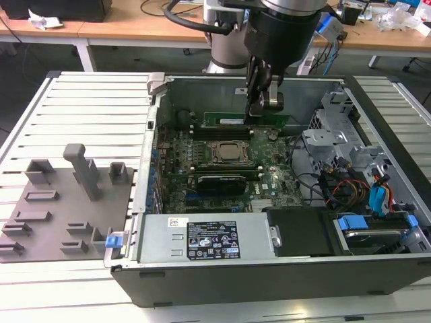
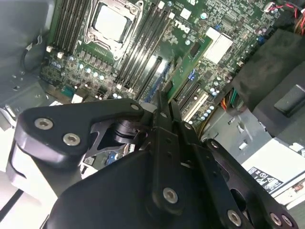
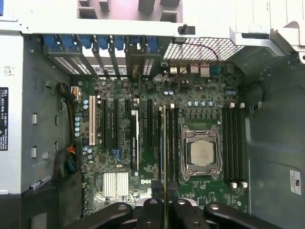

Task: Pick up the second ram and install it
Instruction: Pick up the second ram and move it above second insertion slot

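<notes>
The second ram (image 1: 222,120) is gripped tight in the closed gripper (image 1: 257,110), over the slots (image 3: 172,138) beside the processor socket (image 3: 200,152). If it is tilted or set off the slot, it could be bent or jammed. The open case (image 1: 222,239) is laid on a slatted metal table (image 1: 87,108); wooden desks (image 1: 121,23) are seen behind

open computer case (image 1: 269,286), grey holder blocks (image 1: 84,169)

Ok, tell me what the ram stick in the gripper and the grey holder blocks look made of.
The second ram: green board, slightly shiny, so likely lacquered fibreglass laminate. The grey holder blocks: uniform matte grey with blocky shapes, probably moulded or printed plastic.
</notes>
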{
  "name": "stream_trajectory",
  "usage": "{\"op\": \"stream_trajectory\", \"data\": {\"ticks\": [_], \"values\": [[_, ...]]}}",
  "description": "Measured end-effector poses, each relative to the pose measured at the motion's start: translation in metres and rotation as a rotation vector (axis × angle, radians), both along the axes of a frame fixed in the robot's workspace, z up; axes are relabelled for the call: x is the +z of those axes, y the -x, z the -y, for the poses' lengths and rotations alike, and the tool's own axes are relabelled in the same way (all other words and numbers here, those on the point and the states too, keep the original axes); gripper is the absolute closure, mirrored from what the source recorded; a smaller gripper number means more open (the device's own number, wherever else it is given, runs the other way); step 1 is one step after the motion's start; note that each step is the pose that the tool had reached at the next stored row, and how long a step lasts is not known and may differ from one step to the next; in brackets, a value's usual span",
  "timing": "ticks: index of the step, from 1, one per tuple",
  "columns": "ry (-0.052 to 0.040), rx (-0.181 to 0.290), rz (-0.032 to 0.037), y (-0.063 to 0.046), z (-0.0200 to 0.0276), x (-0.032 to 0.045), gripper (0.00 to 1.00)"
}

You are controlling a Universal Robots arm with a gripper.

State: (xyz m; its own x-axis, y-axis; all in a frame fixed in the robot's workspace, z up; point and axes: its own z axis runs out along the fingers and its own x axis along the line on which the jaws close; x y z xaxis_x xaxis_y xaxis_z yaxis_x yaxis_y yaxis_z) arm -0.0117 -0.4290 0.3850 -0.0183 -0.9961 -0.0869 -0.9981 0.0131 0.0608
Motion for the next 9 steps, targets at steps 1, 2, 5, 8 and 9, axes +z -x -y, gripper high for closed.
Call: {"op": "stream_trajectory", "data": {"ticks": [1, 2, 5, 8, 9], "values": [[-0.0001, 0.0, 0.0, -0.001, -0.0007, -0.0013, 0.86], [0.0001, 0.0, -0.0002, -0.003, -0.0014, -0.0022, 0.86], [-0.0001, 0.0, -0.0004, -0.008, -0.0032, -0.005, 0.86], [0.0001, 0.0, -0.0005, -0.011, -0.0047, -0.0067, 0.86], [0.0, 0.0, -0.0005, -0.013, -0.0055, -0.0074, 0.86]]}}
